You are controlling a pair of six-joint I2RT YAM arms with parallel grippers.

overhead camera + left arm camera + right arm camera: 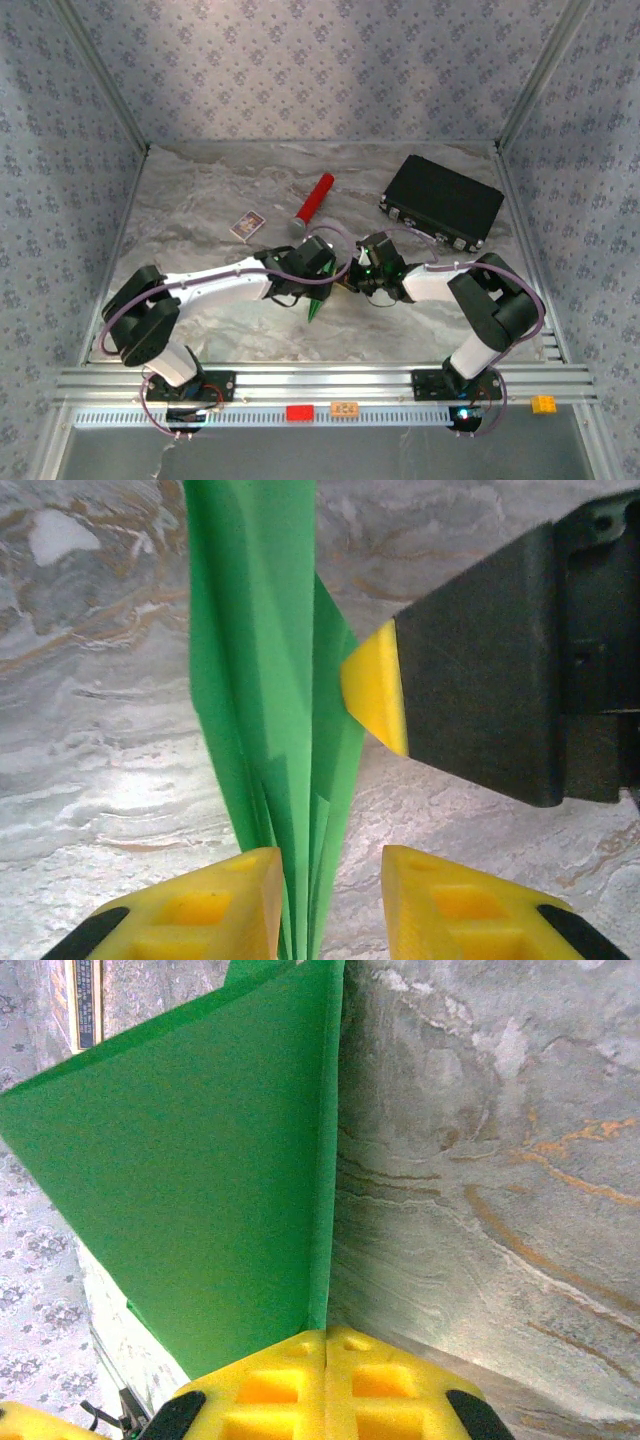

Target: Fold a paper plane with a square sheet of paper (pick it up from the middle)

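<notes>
The square sheet of paper is folded into a slim, layered, bright green paper plane [316, 308], held upright over the marbled table between the two arms. In the left wrist view the paper plane [260, 680] runs down between my left gripper's [330, 865] yellow fingers. It lies against the left finger, and a clear gap separates it from the right one. My right gripper's fingertips [375, 685] pinch it from the right side. In the right wrist view my right gripper [328, 1335] is shut on the folded edge of the paper plane [200, 1180]. From above, the left gripper [316, 272] and right gripper [366, 272] nearly meet.
A red cylinder [314, 200] and a small printed card [247, 225] lie just beyond the grippers. A black case [441, 202] sits at the back right. Patterned walls close in three sides, and an aluminium rail [320, 380] runs along the near edge.
</notes>
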